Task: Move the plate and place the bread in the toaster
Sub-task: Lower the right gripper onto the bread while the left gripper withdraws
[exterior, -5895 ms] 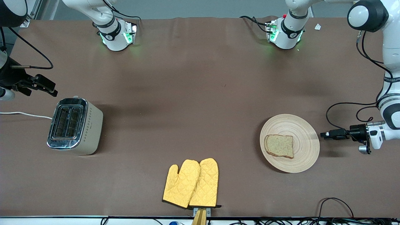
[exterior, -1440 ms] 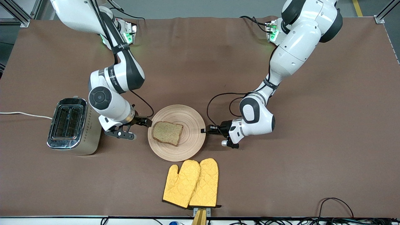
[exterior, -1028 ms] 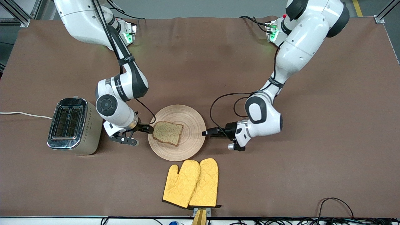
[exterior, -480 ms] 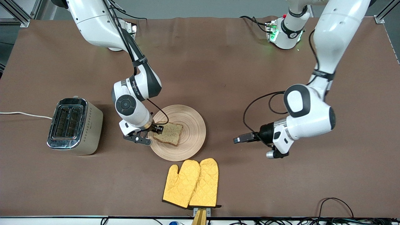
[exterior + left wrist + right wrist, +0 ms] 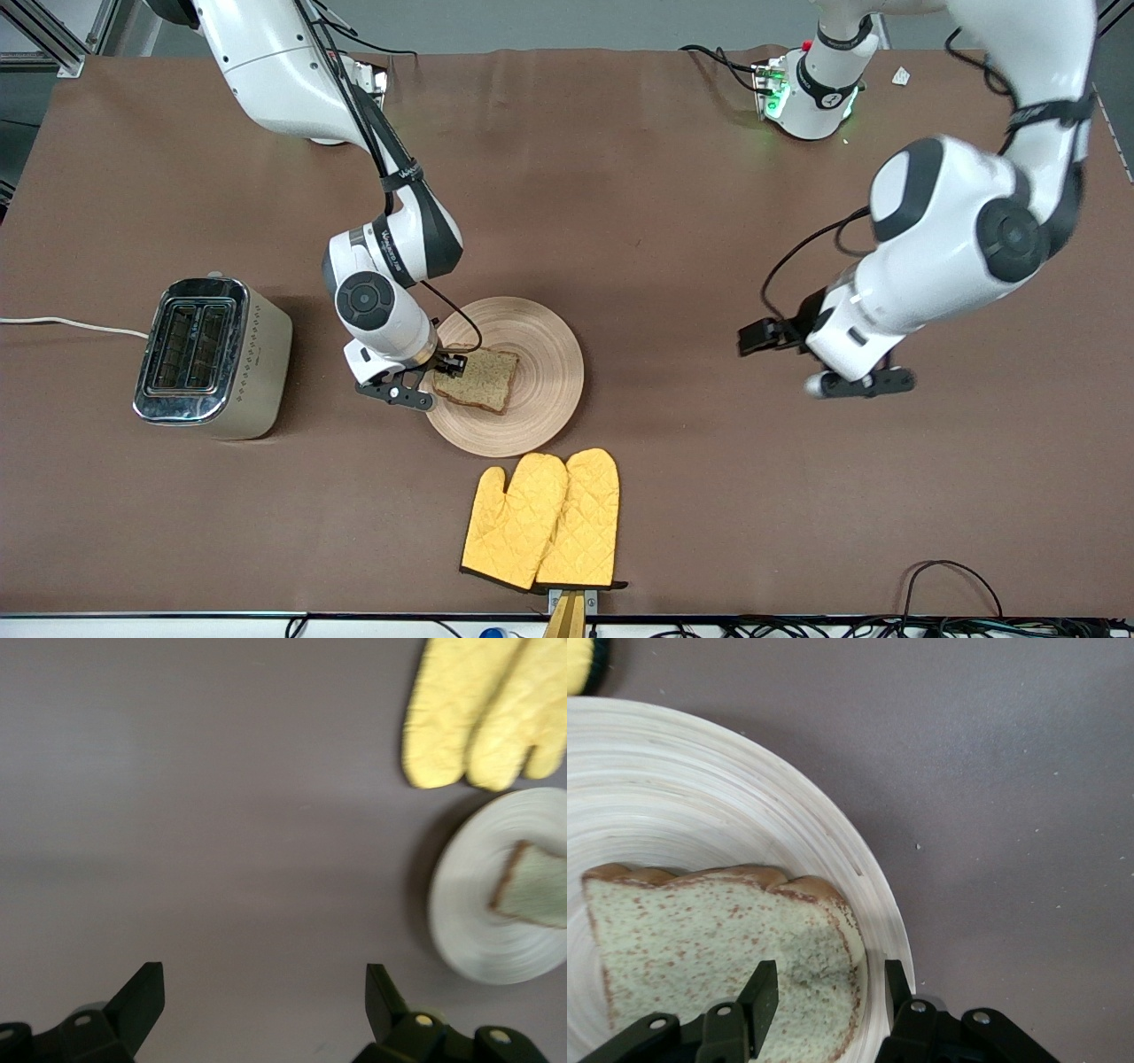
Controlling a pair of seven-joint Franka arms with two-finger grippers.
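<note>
The pale wooden plate (image 5: pixel 549 390) lies mid-table, beside the toaster (image 5: pixel 213 354). The brown bread slice (image 5: pixel 478 377) lies on the plate. My right gripper (image 5: pixel 446 365) is low at the plate's toaster-side edge. In the right wrist view, my right gripper (image 5: pixel 830 992) is open and straddles the bread's (image 5: pixel 700 939) crusted edge, one finger over the crumb, the other over the plate's rim (image 5: pixel 868 895). My left gripper (image 5: pixel 751 338) is open and empty, raised over bare table toward the left arm's end. The left wrist view shows my left gripper (image 5: pixel 263 992), the plate (image 5: pixel 469 912) and the bread (image 5: pixel 536 890).
A pair of yellow oven mitts (image 5: pixel 542 518) lies nearer the front camera than the plate, also seen in the left wrist view (image 5: pixel 483 713). The toaster's white cord (image 5: pixel 71 323) runs off the right arm's end of the table. Cables lie along the front edge.
The plate with the bread came from the left arm's end to mid-table. My left gripper has since drawn back and risen. My right gripper has moved onto the bread's edge.
</note>
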